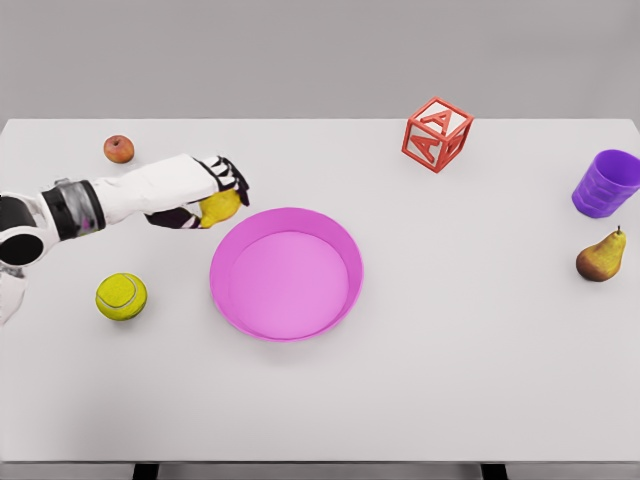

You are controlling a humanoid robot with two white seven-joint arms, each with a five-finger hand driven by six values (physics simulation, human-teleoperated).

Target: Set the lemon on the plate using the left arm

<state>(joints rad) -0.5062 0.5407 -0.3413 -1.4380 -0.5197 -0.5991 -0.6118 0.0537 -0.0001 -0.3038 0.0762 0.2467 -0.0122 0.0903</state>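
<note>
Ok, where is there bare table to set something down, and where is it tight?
Bare: the whole front strip below the pink plate, and the stretch between plate and pear. Tight: the left side, where the left hand grips the lemon by the plate's rim, between apple and tennis ball.

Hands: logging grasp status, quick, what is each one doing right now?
Left hand: closed on the lemon, just left of the pink plate.
Right hand: not in view.
</note>
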